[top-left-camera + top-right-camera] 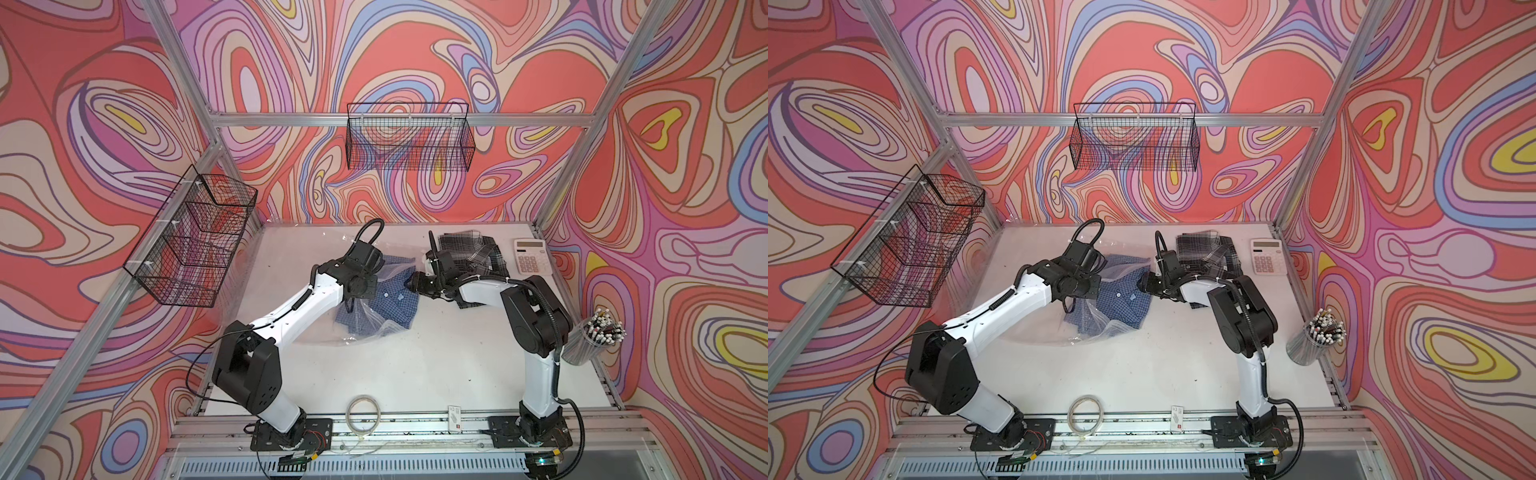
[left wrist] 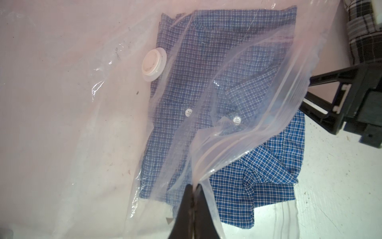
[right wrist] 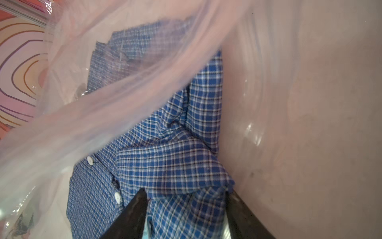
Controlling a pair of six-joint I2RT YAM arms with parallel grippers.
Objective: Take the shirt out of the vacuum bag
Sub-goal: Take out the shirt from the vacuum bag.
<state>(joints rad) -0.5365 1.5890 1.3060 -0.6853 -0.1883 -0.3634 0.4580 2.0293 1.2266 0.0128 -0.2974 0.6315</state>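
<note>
Left gripper (image 2: 193, 186) is clamped on the bag (image 2: 258, 99)'s zip edge, mid-table (image 1: 415, 374). Right gripper (image 3: 186, 196) is spread wide, straddling the shirt (image 3: 165, 155), which sits half under the plastic.
</note>
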